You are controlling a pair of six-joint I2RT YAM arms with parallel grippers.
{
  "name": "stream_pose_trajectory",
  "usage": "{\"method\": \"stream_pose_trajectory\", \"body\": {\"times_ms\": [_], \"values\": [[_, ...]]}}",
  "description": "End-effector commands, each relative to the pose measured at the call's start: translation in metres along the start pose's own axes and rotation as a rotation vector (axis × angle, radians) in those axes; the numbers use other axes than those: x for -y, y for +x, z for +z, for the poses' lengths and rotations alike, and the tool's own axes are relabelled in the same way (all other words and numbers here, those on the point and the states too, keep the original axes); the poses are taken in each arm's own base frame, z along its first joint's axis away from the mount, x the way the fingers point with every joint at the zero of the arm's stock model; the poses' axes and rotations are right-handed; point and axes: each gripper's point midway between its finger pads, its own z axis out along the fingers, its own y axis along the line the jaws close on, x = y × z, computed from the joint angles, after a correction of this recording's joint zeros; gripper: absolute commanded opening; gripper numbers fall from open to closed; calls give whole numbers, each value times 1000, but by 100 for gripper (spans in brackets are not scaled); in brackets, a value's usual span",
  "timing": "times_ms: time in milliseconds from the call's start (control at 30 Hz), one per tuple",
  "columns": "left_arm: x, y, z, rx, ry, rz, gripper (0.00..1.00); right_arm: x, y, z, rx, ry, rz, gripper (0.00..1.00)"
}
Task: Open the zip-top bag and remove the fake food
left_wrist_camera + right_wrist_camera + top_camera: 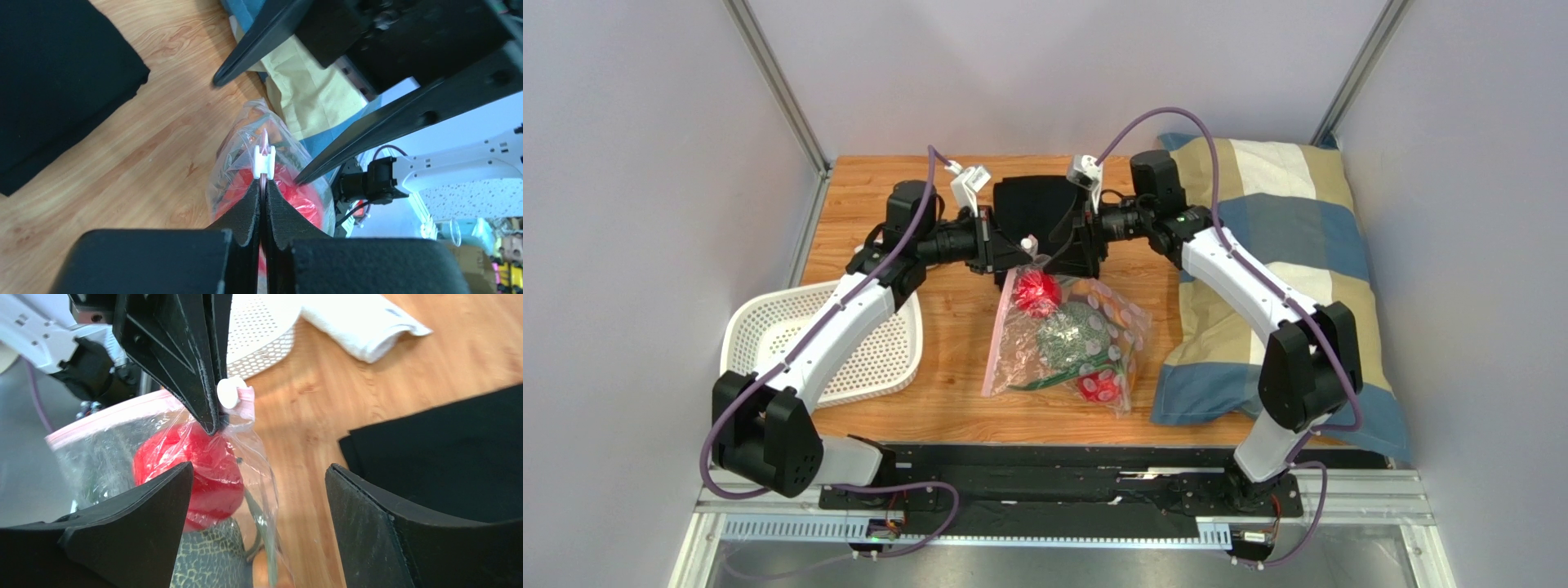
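The zip-top bag (1063, 341) hangs above mid-table, held up by its top corner. Inside it are a red fruit (1038, 292), a green leafy bunch (1070, 336) and a second red fruit (1097, 387). My left gripper (1017, 272) is shut on the bag's pinkish zip strip, just below the white slider (264, 160). The right wrist view shows the same hold on the strip (245, 404). My right gripper (1075, 255) is open and empty and straddles the bag's corner (258, 496), with the red fruit (190, 471) by its left finger.
A folded black cloth (1044, 208) lies behind both grippers. A white perforated basket (830, 346) stands at the left, and a rolled white towel (362, 324) shows beside it in the right wrist view. A blue and tan pillow (1271, 282) fills the right side.
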Motion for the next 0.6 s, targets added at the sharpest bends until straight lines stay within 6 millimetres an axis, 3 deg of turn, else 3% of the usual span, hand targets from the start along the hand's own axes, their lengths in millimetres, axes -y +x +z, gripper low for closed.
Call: {"method": "stream_pose_trajectory", "body": {"times_ms": [0, 167, 300, 567], "values": [[36, -19, -14, 36, 89, 123, 0, -7, -14, 9, 36, -122, -67, 84], [47, -21, -14, 34, 153, 146, 0, -6, -14, 18, 39, -186, -48, 89], [52, -22, -12, 28, 166, 163, 0, -18, -20, 20, 45, -281, -37, 89], [64, -34, -13, 57, 170, 208, 0, -33, -16, 20, 31, -342, -42, 82]]}}
